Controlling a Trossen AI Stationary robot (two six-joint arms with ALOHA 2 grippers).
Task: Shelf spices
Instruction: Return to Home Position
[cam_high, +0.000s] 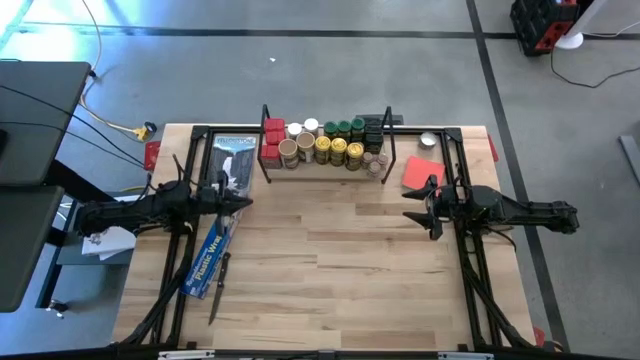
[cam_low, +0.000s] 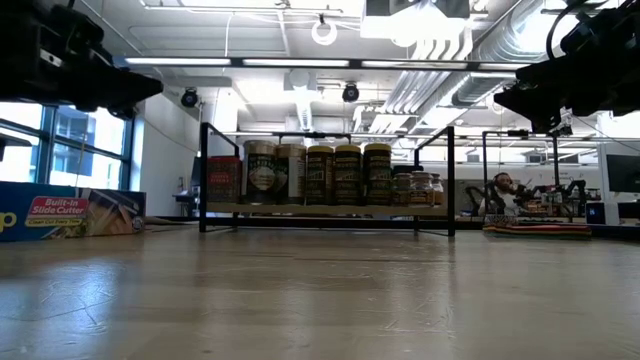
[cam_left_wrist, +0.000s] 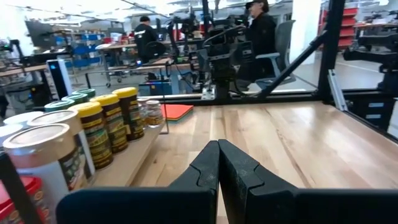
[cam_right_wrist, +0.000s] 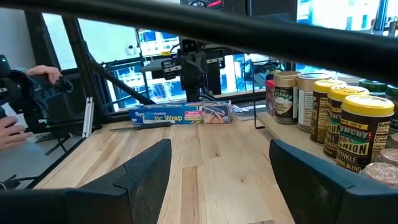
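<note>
Overhead, the left tool (cam_high: 243, 203) hangs at the left middle of the frame above the desk (cam_high: 330, 265), its fingers pressed together and gripping nothing, as the left wrist view also shows. The blue plastic-wrap box (cam_high: 207, 262) lies slanted on the wood at lower left. At upper centre the shelf (cam_high: 322, 171) stands along the desk's far edge with the spices (cam_high: 325, 148) packed on it: red tins at its left end, then tan and white lids, gold lids, and green and dark lids toward its right. A flat red sheet (cam_high: 421, 172) lies just right of it. At right middle, the right tool (cam_high: 414, 208) hovers, fingers spread wide, empty.
</note>
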